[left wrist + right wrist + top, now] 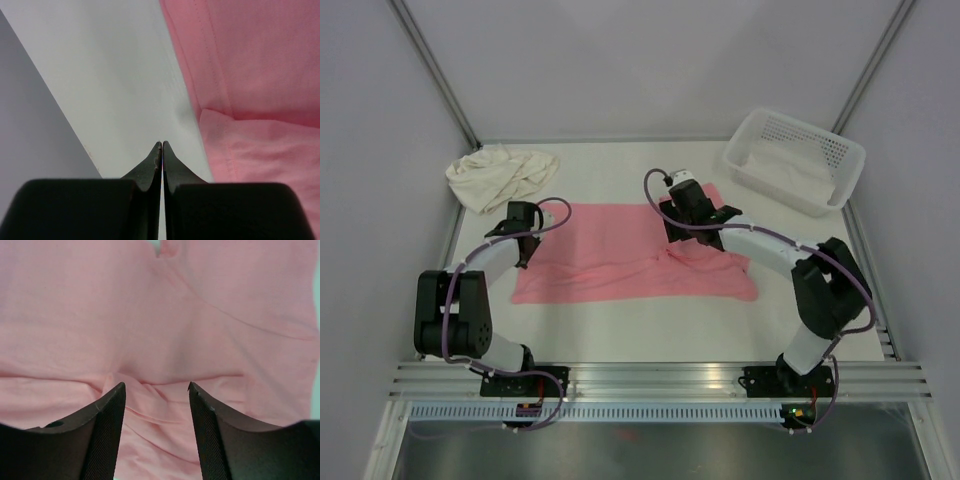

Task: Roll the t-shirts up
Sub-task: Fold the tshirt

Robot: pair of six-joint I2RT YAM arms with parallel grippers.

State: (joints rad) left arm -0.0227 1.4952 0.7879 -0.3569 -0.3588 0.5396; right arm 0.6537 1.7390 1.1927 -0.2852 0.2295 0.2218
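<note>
Right gripper [156, 386] parted, holding nothing, over the salmon-pink cotton t-shirt [165, 315]; left gripper [162, 144] pinched closed, empty, shirt just right.

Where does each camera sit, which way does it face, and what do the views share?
Top external: above and behind the bases, looking down on the table; both arms show whole.
Left wrist: on the left gripper, jaws shut, facing bare table beside the pink t-shirt.
Right wrist: on the right gripper, jaws open, facing down onto that t-shirt.
Shared: the pink t-shirt appears in all three.
</note>
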